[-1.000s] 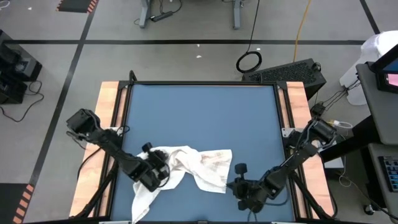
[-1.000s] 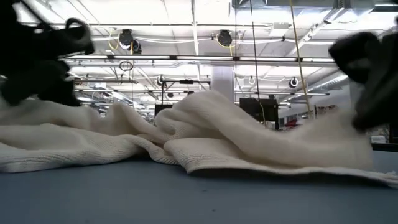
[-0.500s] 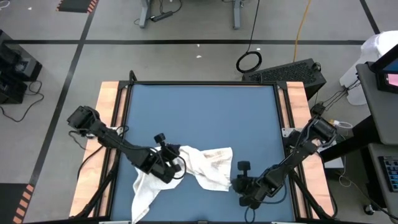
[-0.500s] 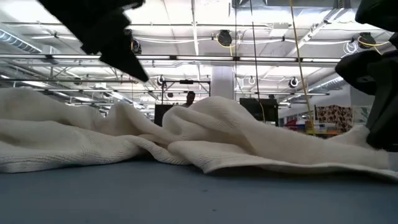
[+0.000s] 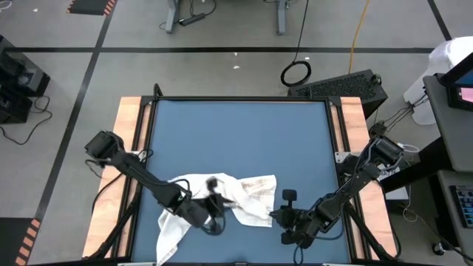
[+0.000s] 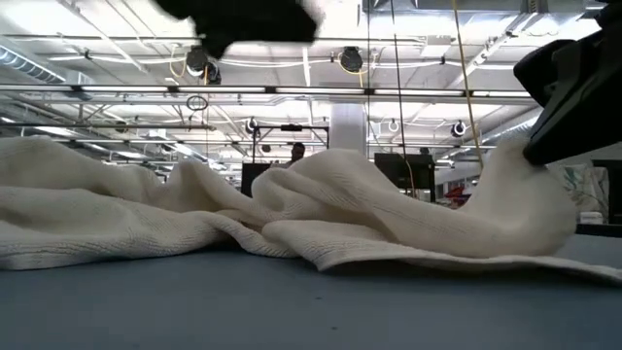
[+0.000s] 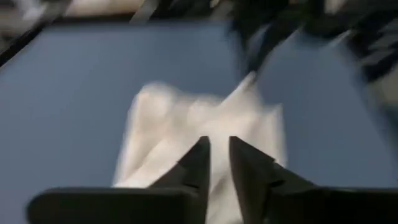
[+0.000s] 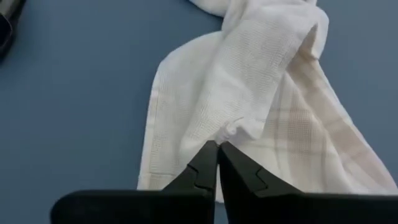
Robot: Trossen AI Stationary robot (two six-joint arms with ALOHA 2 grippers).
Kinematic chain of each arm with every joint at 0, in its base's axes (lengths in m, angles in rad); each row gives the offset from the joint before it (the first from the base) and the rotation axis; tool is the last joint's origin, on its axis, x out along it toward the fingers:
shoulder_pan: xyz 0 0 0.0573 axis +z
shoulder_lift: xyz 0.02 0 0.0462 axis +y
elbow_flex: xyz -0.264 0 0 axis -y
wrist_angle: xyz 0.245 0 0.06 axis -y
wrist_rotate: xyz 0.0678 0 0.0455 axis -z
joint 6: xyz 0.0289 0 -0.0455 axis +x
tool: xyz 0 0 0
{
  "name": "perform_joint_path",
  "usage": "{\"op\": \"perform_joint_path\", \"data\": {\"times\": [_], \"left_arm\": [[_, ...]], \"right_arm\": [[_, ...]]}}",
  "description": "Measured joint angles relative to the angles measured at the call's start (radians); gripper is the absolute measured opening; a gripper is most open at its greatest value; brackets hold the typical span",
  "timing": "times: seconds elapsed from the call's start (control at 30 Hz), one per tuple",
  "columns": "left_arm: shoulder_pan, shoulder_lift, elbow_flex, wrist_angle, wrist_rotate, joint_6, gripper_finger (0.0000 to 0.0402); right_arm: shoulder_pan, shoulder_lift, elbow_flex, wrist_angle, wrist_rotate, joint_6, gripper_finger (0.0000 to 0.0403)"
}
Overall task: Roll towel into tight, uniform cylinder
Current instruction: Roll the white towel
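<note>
The white towel point(image 5: 255, 196) lies crumpled on the near half of the blue mat point(image 5: 236, 133), and its left end point(image 5: 168, 236) reaches the near edge. My left gripper point(image 7: 219, 152) hovers above the towel's middle point(image 5: 222, 201), clear of the cloth. A narrow gap shows between its fingers and nothing is in it. In the low view it is the dark blur at the top point(image 6: 248, 15). My right gripper point(image 8: 217, 149) is shut on the towel's right end point(image 5: 275, 216). My right gripper pinches a small pucker of the cloth point(image 8: 233, 129) between its fingertips, at the towel's right end. The fingers slant down from the table's right and near side. The pinched part is drawn up into a peak point(image 6: 520, 185). The rest of the towel lies slack on the mat.
The far half of the blue mat is bare. Wooden strips point(image 5: 129, 148) border the mat on the left and right. The towel's folds point(image 6: 321, 209) bulge up between the two grippers.
My left gripper has risen off the towel's left part and swung toward the table's right, over the towel's middle, tipping from steeply down to nearly level. My right gripper has risen slightly, drawing the towel's right end up into a peak. The rest of the towel has stayed put.
</note>
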Motion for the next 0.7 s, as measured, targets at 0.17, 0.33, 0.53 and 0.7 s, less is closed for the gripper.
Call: {"op": "perform_joint_path", "data": {"times": [0.17, 0.33, 0.53, 0.7], "left_arm": [[0.018, 0.147, 0.015, 0.279, 0.01, 0.193, 0.0164], [0.062, 0.289, 0.084, 0.387, 0.099, 0.286, 0.0217], [0.106, 0.397, 0.197, 0.392, 0.198, 0.318, 0.0226], [0.13, 0.431, 0.243, 0.296, 0.269, 0.313, 0.0202]], "right_arm": [[-0.003, 0.0, 0.0, 0.02, 0.024, -0.044, 0.001], [0.007, 0.0, 0.0, 0.081, 0.018, -0.126, 0.001], [0.032, 0.001, 0.0, 0.109, 0.017, -0.174, 0.0011], [0.035, 0.001, 0.0, 0.122, 0.018, -0.18, 0.0011]]}}
